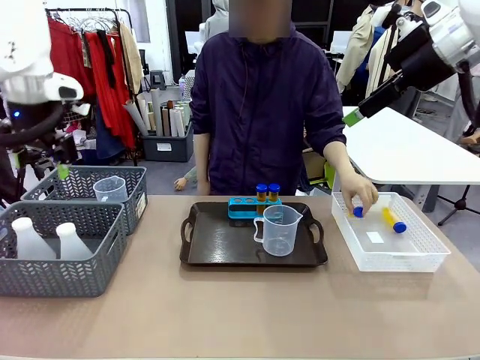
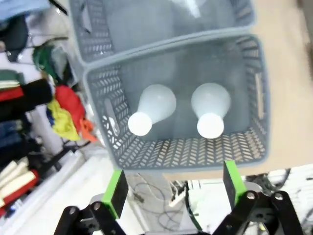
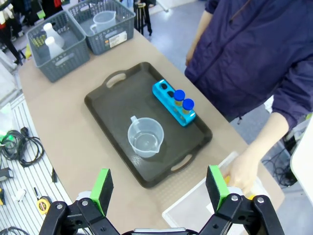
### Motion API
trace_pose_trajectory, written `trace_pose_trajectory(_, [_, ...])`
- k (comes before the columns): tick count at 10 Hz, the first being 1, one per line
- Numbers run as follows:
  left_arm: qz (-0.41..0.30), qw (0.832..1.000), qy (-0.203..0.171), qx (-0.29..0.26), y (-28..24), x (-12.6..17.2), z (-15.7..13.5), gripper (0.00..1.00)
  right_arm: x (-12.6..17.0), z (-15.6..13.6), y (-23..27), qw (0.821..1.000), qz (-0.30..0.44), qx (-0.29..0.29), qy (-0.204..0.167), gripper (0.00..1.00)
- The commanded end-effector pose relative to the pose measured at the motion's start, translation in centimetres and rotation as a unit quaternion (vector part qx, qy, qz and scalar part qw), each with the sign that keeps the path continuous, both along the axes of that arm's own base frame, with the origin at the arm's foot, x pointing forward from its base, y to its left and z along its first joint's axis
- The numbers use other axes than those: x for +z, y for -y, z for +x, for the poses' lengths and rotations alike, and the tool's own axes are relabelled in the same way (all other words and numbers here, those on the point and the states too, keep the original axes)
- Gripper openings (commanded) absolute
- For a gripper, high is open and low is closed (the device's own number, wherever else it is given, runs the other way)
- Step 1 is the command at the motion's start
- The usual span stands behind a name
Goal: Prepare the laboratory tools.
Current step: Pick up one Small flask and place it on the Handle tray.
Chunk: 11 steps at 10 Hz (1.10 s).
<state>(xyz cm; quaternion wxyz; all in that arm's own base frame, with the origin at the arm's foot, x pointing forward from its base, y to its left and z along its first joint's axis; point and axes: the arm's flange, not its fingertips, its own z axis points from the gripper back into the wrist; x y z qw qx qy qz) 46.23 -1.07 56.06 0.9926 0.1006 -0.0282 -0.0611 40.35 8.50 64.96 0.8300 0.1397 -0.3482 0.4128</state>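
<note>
Hovering spread and empty, the left pincer (image 2: 174,190) hangs above a grey basket (image 2: 186,152) holding two white flasks (image 2: 154,105). The right pincer (image 3: 159,188) gapes wide over the worktop (image 3: 63,117). On the tray (image 1: 225,244) stand the beaker (image 1: 281,229) and blue rack (image 1: 244,207) with two tubes (image 1: 268,192); a person's hand (image 1: 358,196) holds a third in the white basket (image 1: 397,262)

Setting: indoor robot test room, workshop type. Evidence: clothes rail (image 1: 79,10) hung with red garments (image 1: 97,67), bin (image 1: 166,148) of paper rolls (image 1: 161,116), spare white table (image 1: 405,150), loose cables (image 3: 22,147) beside the tan table (image 1: 225,315).
</note>
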Motion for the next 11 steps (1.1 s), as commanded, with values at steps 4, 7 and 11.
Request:
trace_pose_trajectory(4, [-0.005,0.996,0.017,0.084,-5.0,-7.5,-0.2,1.00,0.0,0.1,0.0,1.000,0.011,0.007,0.000,1.00])
trace_pose_trajectory(7, [-0.032,0.993,0.010,0.117,-8.0,-9.6,-0.2,1.00,0.0,0.1,0.0,1.000,0.011,0.007,0.000,1.00])
trace_pose_trajectory(11, [-0.061,0.991,0.002,0.116,-10.0,-11.7,1.1,1.00,0.0,0.1,0.0,1.000,0.011,0.007,0.000,1.00])
